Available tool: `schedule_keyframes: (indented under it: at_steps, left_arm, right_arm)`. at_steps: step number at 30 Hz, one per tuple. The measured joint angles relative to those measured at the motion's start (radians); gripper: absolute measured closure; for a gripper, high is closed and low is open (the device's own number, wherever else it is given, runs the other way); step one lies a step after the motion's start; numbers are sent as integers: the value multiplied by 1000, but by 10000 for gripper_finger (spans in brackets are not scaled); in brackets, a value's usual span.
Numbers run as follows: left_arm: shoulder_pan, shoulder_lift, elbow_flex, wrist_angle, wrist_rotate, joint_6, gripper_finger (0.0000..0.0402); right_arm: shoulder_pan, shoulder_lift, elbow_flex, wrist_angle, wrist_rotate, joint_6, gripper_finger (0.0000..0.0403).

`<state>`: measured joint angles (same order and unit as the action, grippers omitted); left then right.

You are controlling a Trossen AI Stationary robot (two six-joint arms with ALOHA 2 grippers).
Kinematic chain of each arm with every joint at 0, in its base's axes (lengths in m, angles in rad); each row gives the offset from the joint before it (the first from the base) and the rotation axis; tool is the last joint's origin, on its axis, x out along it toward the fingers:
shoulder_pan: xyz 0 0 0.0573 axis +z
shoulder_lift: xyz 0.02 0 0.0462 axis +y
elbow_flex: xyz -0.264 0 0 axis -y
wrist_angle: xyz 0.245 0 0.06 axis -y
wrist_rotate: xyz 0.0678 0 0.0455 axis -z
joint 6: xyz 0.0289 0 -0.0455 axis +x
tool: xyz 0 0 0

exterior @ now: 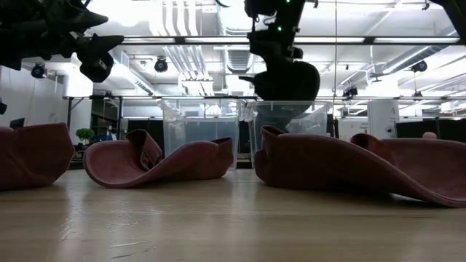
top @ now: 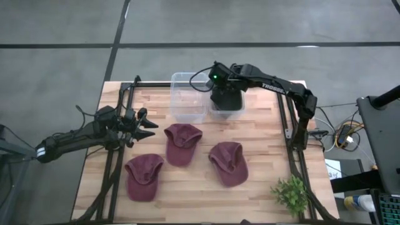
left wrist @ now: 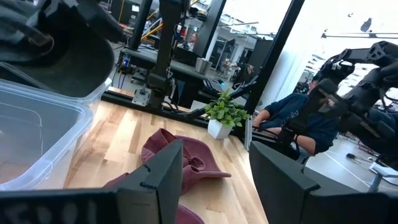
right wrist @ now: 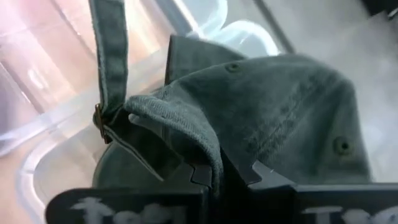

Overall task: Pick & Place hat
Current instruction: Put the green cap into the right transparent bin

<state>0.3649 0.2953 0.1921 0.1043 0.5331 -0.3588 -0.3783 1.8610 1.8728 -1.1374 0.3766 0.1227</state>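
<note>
My right gripper (top: 223, 87) hangs over the right-hand clear bin (top: 239, 111) at the table's far side, shut on a dark grey cap (top: 227, 99). In the low view the cap (exterior: 287, 78) hangs just above that bin (exterior: 285, 120). Three maroon caps lie on the table: one in the middle (top: 181, 142), one to its right (top: 228, 162), one near the left (top: 144, 176). My left gripper (top: 150, 128) waits open above the table's left side, pointing toward the middle cap. My right gripper pinches a fold of the dark cap's back edge (right wrist: 210, 158), next to the strap buckle (right wrist: 99, 121), between its two fingers (right wrist: 264, 177). It comes from above, pointing down. The cap is lifted clear and hangs below the fingers, its strap (right wrist: 111, 56) loose.
A second clear bin (top: 187, 94) stands left of the first. A small potted plant (top: 290, 192) sits at the near right corner. Black frame rails (top: 115, 169) run along both table sides. A person (left wrist: 311, 118) sits beyond the table's near side.
</note>
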Motion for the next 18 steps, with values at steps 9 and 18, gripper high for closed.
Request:
schedule_keyframes:
  at_steps: [9,18]
  left_arm:
    - [0,0,0,0,0,-5,223]
    - [0,0,0,0,0,-6,223]
  right_arm:
    - [-36,0,-68,19,-90,-16,394]
    - [-52,-1,-135,22,-144,-9,365]
